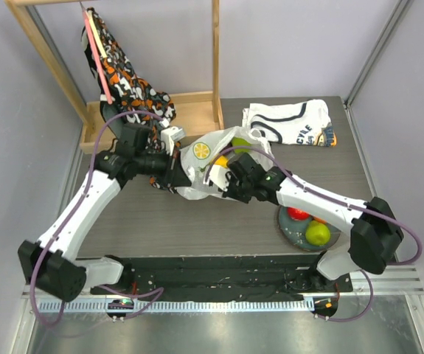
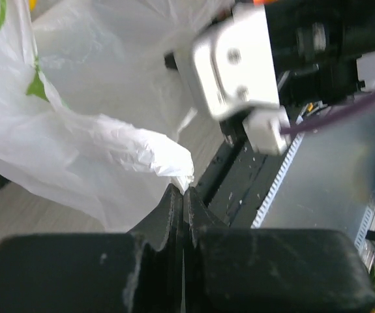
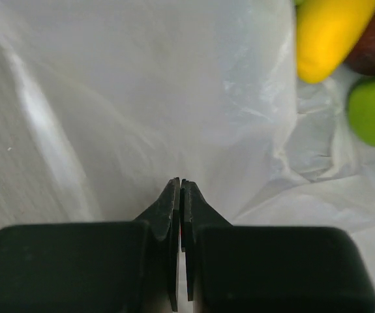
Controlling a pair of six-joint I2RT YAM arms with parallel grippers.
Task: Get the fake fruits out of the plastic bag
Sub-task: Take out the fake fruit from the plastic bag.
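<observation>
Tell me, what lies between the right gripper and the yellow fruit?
Only crinkled film of the plastic bag: the right wrist view shows it running from the shut right gripper up to the yellow fruit.

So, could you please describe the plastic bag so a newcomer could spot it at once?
On the dark table, look mid-table, by the wooden rack and its base. The plastic bag is the crinkly translucent white heap there. Unlike the folded white shirt behind it to the right, it carries a round citrus-slice print and has fruits showing inside.
</observation>
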